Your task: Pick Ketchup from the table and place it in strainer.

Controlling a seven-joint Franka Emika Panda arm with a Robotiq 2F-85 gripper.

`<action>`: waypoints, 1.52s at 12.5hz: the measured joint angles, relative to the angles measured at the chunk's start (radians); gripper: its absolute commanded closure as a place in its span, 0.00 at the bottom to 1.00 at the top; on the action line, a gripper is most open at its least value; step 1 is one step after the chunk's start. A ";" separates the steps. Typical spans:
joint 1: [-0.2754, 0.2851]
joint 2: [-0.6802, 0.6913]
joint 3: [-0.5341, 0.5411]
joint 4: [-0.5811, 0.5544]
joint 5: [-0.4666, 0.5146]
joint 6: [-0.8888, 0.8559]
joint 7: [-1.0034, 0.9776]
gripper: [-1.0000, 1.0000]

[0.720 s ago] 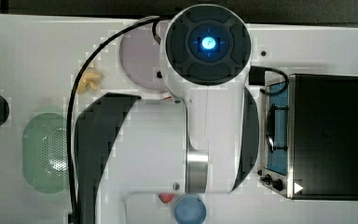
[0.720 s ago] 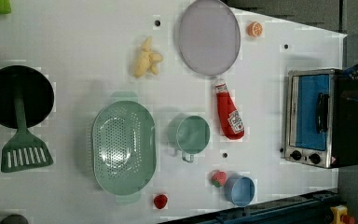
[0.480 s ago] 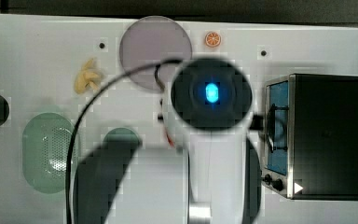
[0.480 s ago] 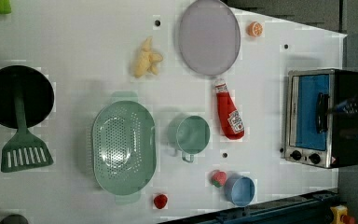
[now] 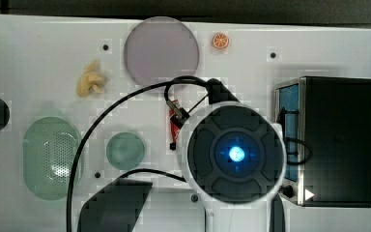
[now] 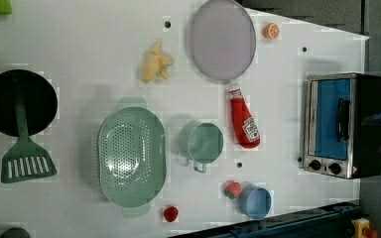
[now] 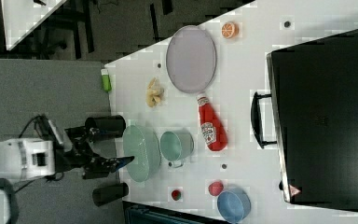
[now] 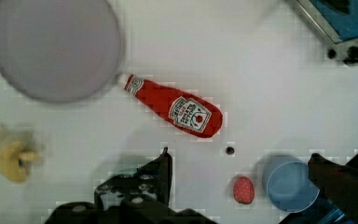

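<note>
Surface: white table [image 6: 79,44], holding kitchen toys spread out with room between them, so I can come down on one without knocking another.
Ketchup [image 6: 243,119]: lies flat on its side on the table, cap toward the grey plate [image 6: 222,39] and almost touching its rim, base toward the blue cup [image 6: 255,202]. Nothing holds it.
Strainer [image 6: 131,156]: sits open side up, well apart from the ketchup in the left view, with the green mug [image 6: 203,144] between them. It holds nothing, so the bottle has a free landing.
Gripper [image 8: 237,179]: my fingers are spread wide and carry nothing; in the wrist view one finger [image 8: 161,170] stands near the bottle's base, not touching.
Arm: in the top view my wrist hangs above the ketchup and covers most of it, beside the toaster oven [image 5: 338,140].
Step, as I judge it: lining up above the bottle before descending.
Risk: the bottle lies at an angle, so I should turn my fingers across its narrow width.
Carry: I judge the path to the strainer passes over the mug, so I will need height.
</note>
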 measured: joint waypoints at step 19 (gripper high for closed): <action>-0.009 0.385 0.041 -0.436 0.006 0.764 -0.887 0.00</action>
